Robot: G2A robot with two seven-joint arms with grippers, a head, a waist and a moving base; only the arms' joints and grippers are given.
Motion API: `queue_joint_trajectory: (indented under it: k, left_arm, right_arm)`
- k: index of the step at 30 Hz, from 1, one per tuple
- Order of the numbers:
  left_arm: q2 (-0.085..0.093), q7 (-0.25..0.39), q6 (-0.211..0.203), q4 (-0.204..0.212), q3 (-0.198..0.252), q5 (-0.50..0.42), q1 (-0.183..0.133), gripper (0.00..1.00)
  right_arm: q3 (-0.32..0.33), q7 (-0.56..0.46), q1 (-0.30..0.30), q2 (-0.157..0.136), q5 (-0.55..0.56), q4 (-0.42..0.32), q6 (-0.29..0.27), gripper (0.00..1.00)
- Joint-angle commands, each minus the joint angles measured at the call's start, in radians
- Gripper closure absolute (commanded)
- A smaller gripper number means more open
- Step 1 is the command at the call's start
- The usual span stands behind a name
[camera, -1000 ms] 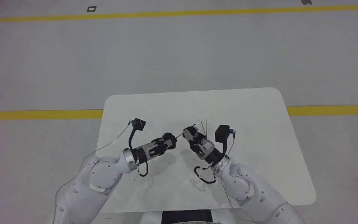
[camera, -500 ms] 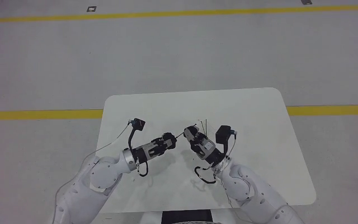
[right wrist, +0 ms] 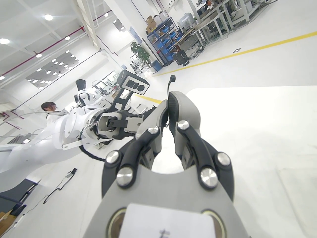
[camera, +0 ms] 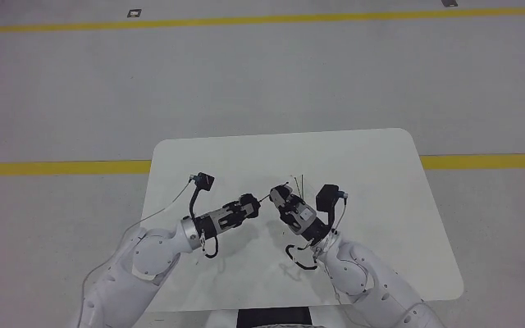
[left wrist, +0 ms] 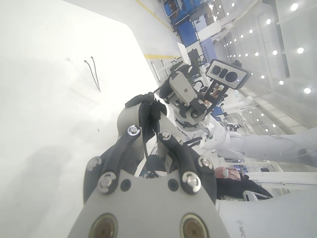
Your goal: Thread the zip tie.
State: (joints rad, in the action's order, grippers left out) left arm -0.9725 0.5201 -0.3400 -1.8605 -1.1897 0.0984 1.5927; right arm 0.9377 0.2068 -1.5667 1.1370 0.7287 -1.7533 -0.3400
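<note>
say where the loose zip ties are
The two loose zip ties lie side by side on the table, untouched, just past the right gripper toward the table's far edge in the top view.

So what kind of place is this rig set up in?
Most likely a robotics lab in a factory-style hall: a yellow floor line, blue shelves of bins, workbenches loaded with equipment, and another humanoid robot standing in the background.
</note>
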Motion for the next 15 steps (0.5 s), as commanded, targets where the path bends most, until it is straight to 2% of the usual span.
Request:
queue_joint_trajectory:
  k: [1, 15]
  left_arm:
    - [0.000, 0.001, 0.000, -0.001, 0.001, -0.002, -0.001, 1.00]
    - [0.004, -0.006, 0.000, 0.015, 0.005, 0.000, -0.004, 1.00]
  right_arm:
    - [0.000, -0.002, 0.000, 0.001, 0.001, 0.002, 0.000, 1.00]
    - [0.011, 0.001, -0.008, 0.009, 0.019, -0.006, 0.000, 1.00]
